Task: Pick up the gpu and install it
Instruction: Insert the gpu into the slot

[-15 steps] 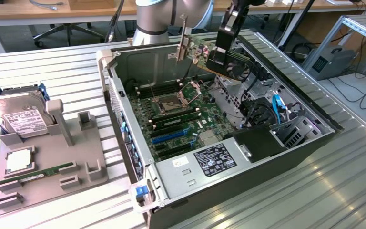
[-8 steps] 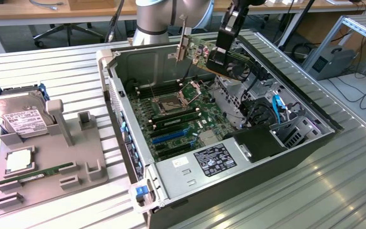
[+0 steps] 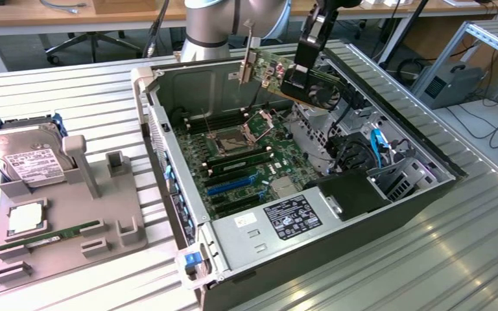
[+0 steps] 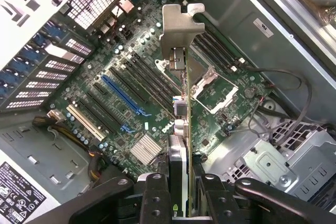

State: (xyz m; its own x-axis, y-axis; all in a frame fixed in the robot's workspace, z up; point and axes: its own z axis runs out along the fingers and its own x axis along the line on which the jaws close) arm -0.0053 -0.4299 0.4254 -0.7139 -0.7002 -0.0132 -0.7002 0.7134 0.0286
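The gpu (image 3: 305, 81), a green card with a black fan cooler and a silver end bracket, hangs tilted in the air above the open computer case (image 3: 318, 240), over its far side. My gripper (image 3: 301, 68) is shut on the card's cooler end from above. In the wrist view the gpu (image 4: 181, 108) is edge-on between my two black fingers (image 4: 155, 198), with its bracket pointing away over the motherboard (image 4: 131, 77). Below it lie the CPU socket and the blue expansion slot (image 4: 123, 95), well apart from the card.
Drive cages and cables (image 3: 366, 152) fill the case at the exterior view's right. A grey fixture tray (image 3: 102, 214) at the exterior view's left holds a hard drive (image 3: 28, 159), a RAM stick (image 3: 50, 236) and a chip (image 3: 24, 217). The robot base (image 3: 210, 29) stands behind the case.
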